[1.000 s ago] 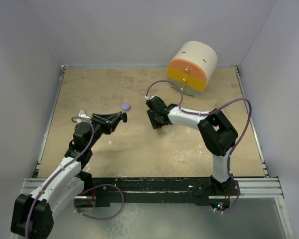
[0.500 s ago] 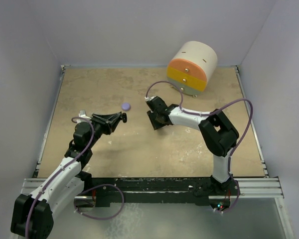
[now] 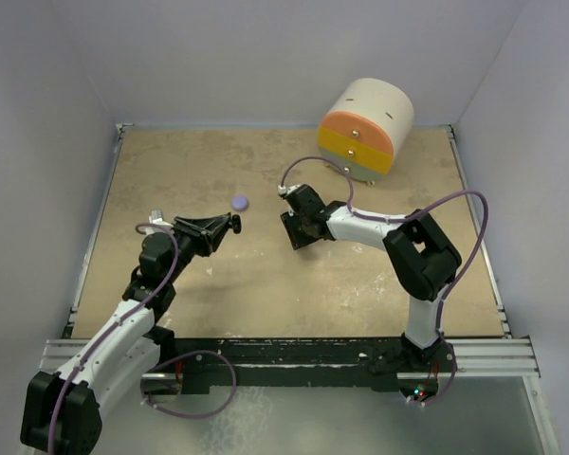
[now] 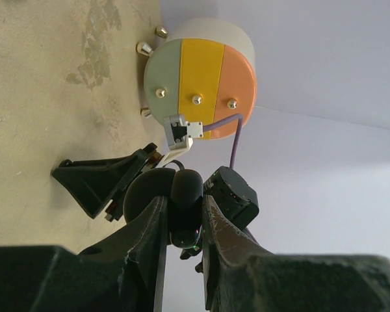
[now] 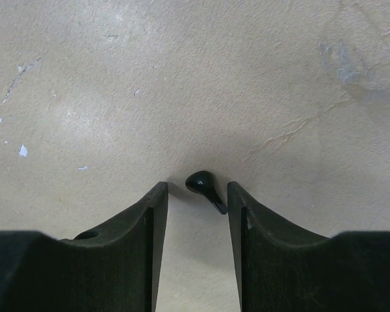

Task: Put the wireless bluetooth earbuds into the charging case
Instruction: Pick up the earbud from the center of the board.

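While right jaws gape, black earbud [image 5: 203, 189] lies between them.

White-linked arms [image 3: 112, 341] with black joints, looping purple cables [image 4: 236, 140] and black fingers [image 5: 140, 247].

Earbud [image 5: 203, 186] on table [image 5: 182, 78], between right claw [image 5: 195, 195] fingertips.
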